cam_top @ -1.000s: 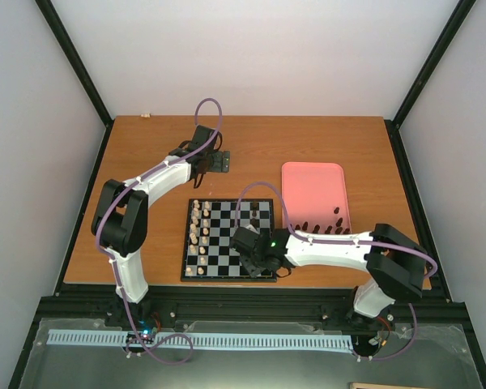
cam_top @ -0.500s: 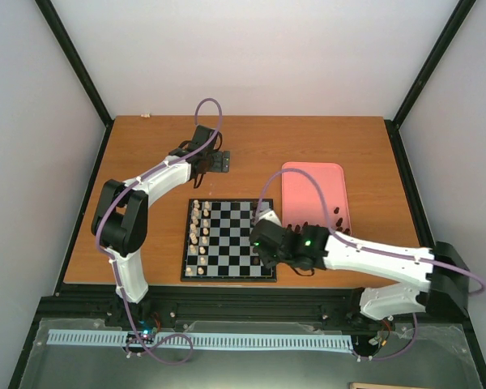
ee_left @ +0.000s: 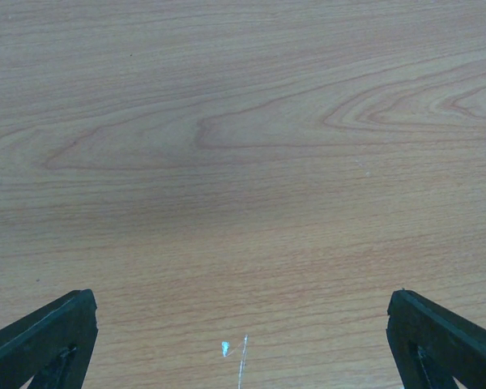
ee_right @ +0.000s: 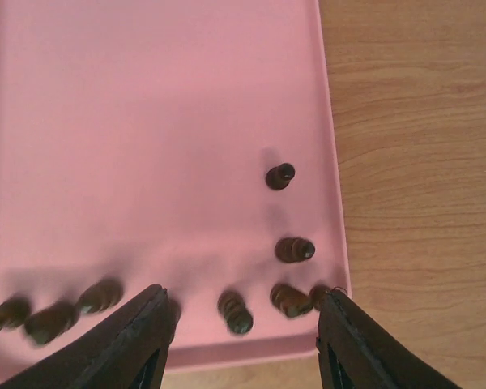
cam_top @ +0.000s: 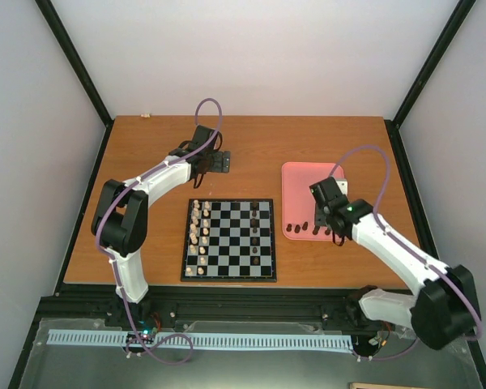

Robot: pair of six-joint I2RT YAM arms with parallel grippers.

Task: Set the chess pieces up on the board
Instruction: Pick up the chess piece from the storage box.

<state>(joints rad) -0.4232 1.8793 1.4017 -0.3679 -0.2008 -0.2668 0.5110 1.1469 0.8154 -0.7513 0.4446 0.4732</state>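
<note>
The board [cam_top: 229, 267] lies at the table's near middle. Cream pieces stand in its left columns, and a few dark chess pieces [cam_top: 255, 219] stand near its right side. More dark pieces [cam_top: 301, 227] lie along the near edge of the pink tray [cam_top: 308, 182]. In the right wrist view several dark pieces [ee_right: 236, 312] lie on the tray [ee_right: 146, 121]. My right gripper [ee_right: 245, 328] is open and empty, high over the tray, with no piece between its fingers. It also shows in the top view [cam_top: 332, 229]. My left gripper [ee_left: 243, 344] is open and empty over bare wood.
The left arm reaches to the far side of the table [cam_top: 146, 154], its gripper [cam_top: 217, 160] well beyond the board. In the right wrist view the tray's right rim [ee_right: 332, 162] borders bare wood [ee_right: 421, 162]. Black frame rails edge the table.
My right arm has swung from the board's near right corner over to the pink tray. The left arm has not moved.
</note>
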